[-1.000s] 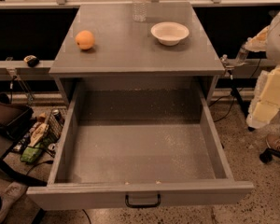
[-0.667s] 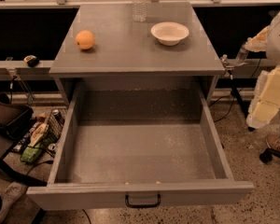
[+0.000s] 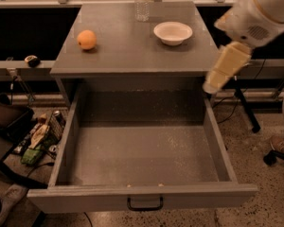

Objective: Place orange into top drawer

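Note:
The orange (image 3: pixel 86 39) sits on the left part of the grey cabinet top (image 3: pixel 128 51). The top drawer (image 3: pixel 143 196) is pulled fully out below it, and its inside is bare; the black handle is at the centre of the front panel. My gripper (image 3: pixel 212 84) hangs from the white arm at the right. It points down and to the left, just over the cabinet's right front corner and the drawer's back right corner. It is far to the right of the orange and holds nothing that I can see.
A white bowl (image 3: pixel 173 32) stands on the back right of the cabinet top and a clear water bottle at the back centre. Bags and clutter (image 3: pixel 35 138) lie on the floor to the left of the drawer. A chair base (image 3: pixel 277 155) stands at the right.
The arm and gripper have swung in from the right edge toward the cabinet's right front corner. The orange, the bowl and the drawer have not moved.

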`<state>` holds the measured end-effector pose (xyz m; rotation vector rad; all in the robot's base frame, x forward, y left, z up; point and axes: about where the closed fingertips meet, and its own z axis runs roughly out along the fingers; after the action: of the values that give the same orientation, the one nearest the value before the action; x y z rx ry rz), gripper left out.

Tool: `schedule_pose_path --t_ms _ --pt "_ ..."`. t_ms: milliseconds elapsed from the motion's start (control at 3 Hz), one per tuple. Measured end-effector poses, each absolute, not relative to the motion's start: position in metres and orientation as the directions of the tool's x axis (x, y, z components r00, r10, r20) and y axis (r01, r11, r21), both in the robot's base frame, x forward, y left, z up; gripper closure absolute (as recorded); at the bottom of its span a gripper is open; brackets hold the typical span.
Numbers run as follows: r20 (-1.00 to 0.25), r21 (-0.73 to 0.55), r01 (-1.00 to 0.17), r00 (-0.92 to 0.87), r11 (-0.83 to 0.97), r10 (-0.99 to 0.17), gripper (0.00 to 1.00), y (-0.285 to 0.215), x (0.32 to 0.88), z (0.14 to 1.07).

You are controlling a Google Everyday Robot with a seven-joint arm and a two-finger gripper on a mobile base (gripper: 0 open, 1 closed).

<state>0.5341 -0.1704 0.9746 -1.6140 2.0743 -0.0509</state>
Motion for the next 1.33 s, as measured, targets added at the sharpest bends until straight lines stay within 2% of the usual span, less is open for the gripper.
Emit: schedule_pose_path --t_ms 667,1000,1333 --pt "-0.615 -0.347 -0.869 -0.072 0.352 -0.785 0.00 -0.112 0.641 0.973" --pt "-0.615 -0.347 -0.869 -0.072 0.352 -0.785 0.00 -0.112 0.642 0.973" --pt "-0.638 -0.351 -0.882 -0.022 0.316 -0.770 0.00 -0.088 0.679 0.962"
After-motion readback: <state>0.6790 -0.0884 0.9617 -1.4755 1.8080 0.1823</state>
